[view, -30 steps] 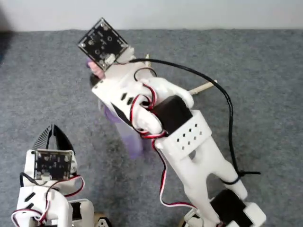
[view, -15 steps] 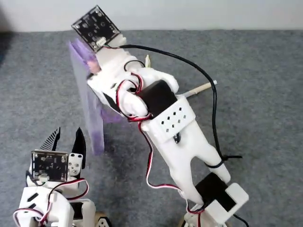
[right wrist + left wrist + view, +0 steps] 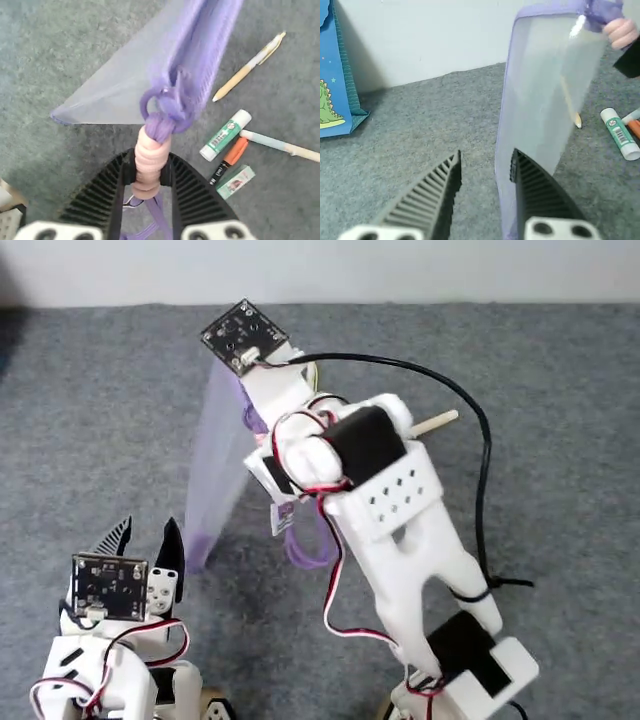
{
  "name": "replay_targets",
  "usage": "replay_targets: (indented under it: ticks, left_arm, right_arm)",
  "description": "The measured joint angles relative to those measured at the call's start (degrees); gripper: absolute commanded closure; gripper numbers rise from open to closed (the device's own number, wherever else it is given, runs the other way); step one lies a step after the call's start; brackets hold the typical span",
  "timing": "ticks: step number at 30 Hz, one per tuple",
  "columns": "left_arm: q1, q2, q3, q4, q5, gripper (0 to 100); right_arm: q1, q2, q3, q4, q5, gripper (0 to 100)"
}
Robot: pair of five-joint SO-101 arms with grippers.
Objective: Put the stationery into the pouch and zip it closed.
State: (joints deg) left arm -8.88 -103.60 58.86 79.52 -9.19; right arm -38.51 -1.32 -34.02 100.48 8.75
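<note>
At the near left, the left hand [image 3: 148, 530] is hovering over the grey worktop [image 3: 100, 390] with its fingers spread apart and gripping nothing. Just beyond it, the translucent purple pouch [image 3: 215, 470] is hanging on edge, its lower corner sitting just beside that hand's right finger; whether the corner is touching the worktop cannot be told. Farther off, the right hand [image 3: 149, 157] is pinching the pouch's pink zip pull [image 3: 148, 170] and holding the pouch up by its top corner. To the right of the pouch, the stationery is lying on the worktop: a beige pen [image 3: 250, 65], a glue stick [image 3: 225, 134], an orange marker [image 3: 229, 160], a pale blue pen [image 3: 280, 146] and a small green box [image 3: 236, 181]. At the far left, a blue dinosaur-printed bag [image 3: 330, 75] is standing against the wall
</note>
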Motion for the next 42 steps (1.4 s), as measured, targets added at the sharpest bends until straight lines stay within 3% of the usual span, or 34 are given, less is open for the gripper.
replay_targets:
  ticks: [5, 12, 20, 33, 42]
  left_arm:
    - [3.08, 0.0, 0.0, 0.88, 0.26, 84]
    - [10.46, 0.0, 0.0, 3.34, 0.44, 84]
    - [14.59, 0.0, 3.87, 3.34, 0.44, 84]
    - [23.38, 9.23, 4.57, 3.16, 0.53, 83]
    - [21.54, 10.99, 4.57, 0.62, 5.8, 78]
  right_arm:
    - [0.18, -3.08, 0.0, 0.0, 5.8, 99.1]
    - [3.96, -5.45, 0.7, 0.0, 7.12, 99.1]
    - [5.54, -12.84, 16.0, 0.0, 7.12, 99.1]
    - [-3.08, -21.63, 20.04, 0.0, 7.12, 99.1]
    - [-4.22, -22.15, 20.04, -0.35, 1.67, 99.1]
